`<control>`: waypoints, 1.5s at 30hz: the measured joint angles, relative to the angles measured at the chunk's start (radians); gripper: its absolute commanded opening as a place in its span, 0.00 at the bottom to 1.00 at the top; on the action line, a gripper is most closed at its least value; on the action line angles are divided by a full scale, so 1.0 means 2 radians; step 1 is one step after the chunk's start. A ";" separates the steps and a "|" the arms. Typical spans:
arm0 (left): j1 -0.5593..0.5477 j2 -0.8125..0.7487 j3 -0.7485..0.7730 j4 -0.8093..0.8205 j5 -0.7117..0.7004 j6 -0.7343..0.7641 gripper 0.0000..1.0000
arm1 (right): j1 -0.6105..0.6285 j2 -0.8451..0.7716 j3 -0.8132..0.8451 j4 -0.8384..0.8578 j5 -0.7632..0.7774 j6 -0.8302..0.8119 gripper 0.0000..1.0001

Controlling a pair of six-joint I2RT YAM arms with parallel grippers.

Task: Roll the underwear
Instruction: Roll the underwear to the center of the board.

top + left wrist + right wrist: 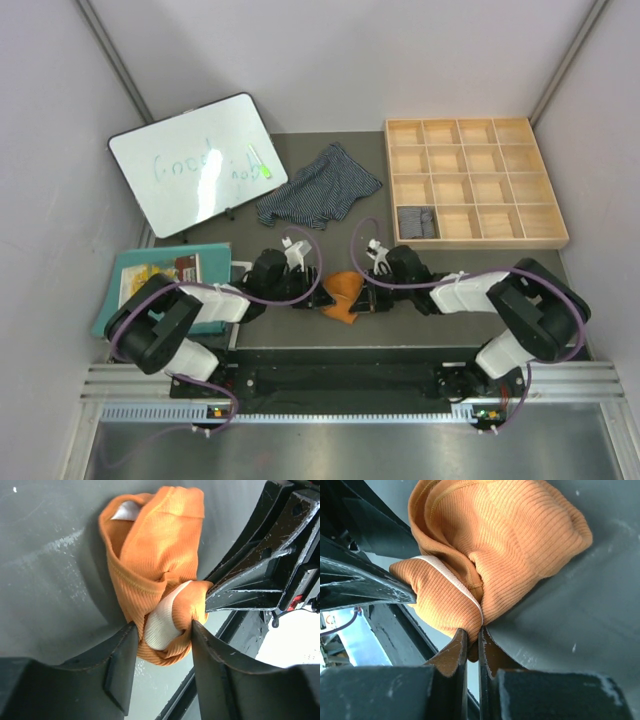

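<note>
Start with the dark table (300, 140): at its far left a whiteboard (195, 165) leans, at its far right sits a wooden tray (475, 125) of square compartments, and at the near left lies a teal mat (215, 262) that is no part of your job. The navy striped pair (320, 185) lies spread and rumpled between board and tray, untouched. The grey pinstriped pair (417, 221) is already bundled in the tray's nearest-row, leftmost compartment. Your work is the rust-orange pair (343, 293), bunched on the table at the near middle, right between the two arms. The left gripper (163, 625) has its jaws set wide but pressed on either side of a thick knot of cloth where the cream waistband (162, 622) shows. The right gripper (472, 630) has its jaws almost together, pinching a thin fold at the bundle's edge. I judge this ribbed fabric light, limp and stretchy: it will not hold a shape by itself, and a loose roll will likely spring open once you let go. Take hold where layers stack, at the waistband or a seam, since a single ply will stretch and slip out of the pads. Keep gentle tension between both grips, and do not pull hard or the bundle may unwind
</note>
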 measured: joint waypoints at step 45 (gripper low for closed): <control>0.050 0.075 0.110 -0.227 0.119 0.004 0.00 | 0.331 -0.007 0.102 -0.099 0.447 -0.340 0.59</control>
